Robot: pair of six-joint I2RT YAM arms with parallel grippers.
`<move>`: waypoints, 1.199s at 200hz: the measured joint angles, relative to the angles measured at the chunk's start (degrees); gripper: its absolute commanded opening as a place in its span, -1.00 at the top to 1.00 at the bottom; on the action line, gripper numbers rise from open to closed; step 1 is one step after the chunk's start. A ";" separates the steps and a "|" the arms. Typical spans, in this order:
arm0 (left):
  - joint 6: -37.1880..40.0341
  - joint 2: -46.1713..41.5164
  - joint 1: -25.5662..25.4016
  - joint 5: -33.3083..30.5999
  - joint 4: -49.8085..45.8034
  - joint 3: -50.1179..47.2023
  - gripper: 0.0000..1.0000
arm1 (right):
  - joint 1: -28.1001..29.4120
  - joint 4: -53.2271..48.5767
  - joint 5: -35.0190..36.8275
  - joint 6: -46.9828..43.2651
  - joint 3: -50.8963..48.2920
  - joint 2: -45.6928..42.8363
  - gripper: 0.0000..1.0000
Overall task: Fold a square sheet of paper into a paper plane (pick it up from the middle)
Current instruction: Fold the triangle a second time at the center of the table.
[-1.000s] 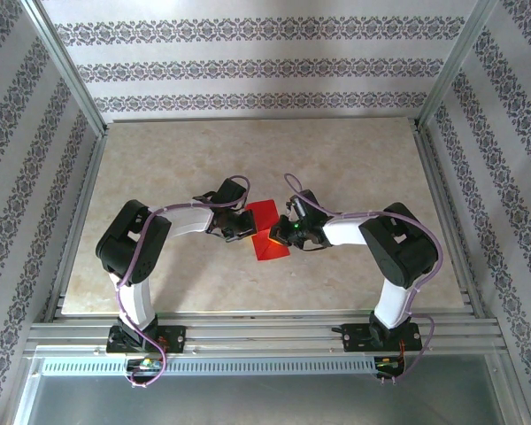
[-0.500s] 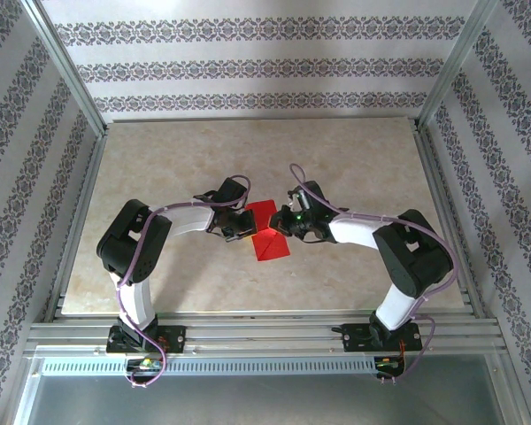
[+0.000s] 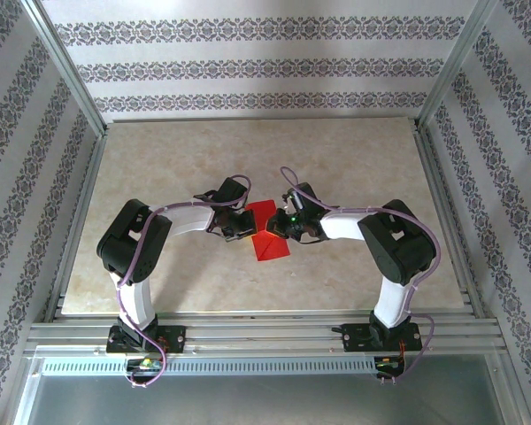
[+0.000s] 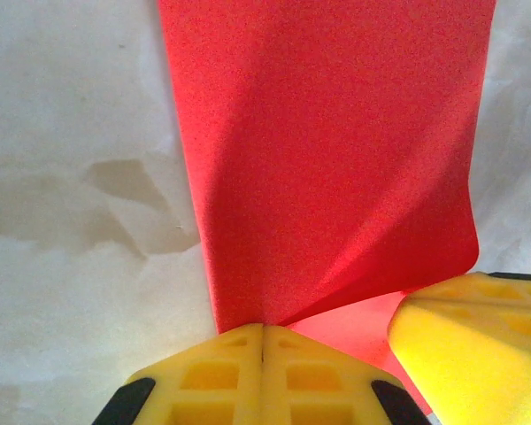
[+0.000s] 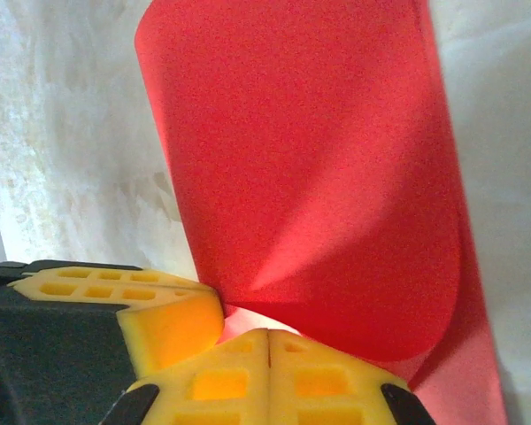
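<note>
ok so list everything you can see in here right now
square sheet of paper: one, bright red, mid-table, bowed up between the grippers
table: one, beige marbled, under everything
walls: three, white with grey patterned stripes, around the table
metal frame: one, silver, near edge and corners
left arm: one, black and white, near left
right arm: one, black and white, near right
left gripper: one, yellow fingers, shut on the paper
right gripper: one, yellow fingers, shut and empty over the paper

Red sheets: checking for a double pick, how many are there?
1. The sheet sits mid-table, gripped by the left hand; another beneath could hide.
</note>
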 measured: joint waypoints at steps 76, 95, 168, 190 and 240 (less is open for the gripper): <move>0.70 0.11 0.00 -0.04 -0.39 0.26 1.00 | -4.22 4.39 0.09 0.26 -5.05 -1.25 1.00; 1.07 0.13 0.00 -0.02 -0.42 0.26 1.00 | -5.92 1.33 4.13 0.20 -6.64 -5.07 1.00; 7.19 2.34 0.00 0.07 -4.74 4.52 1.00 | 0.72 -0.90 6.80 0.50 -3.48 -7.80 1.00; 9.53 3.28 0.00 0.09 -5.79 6.03 1.00 | 1.77 -0.72 5.64 1.60 -2.62 -3.91 1.00; 12.22 3.82 0.00 -0.02 -7.15 7.02 1.00 | -1.16 0.55 4.63 6.34 -2.60 -1.03 1.00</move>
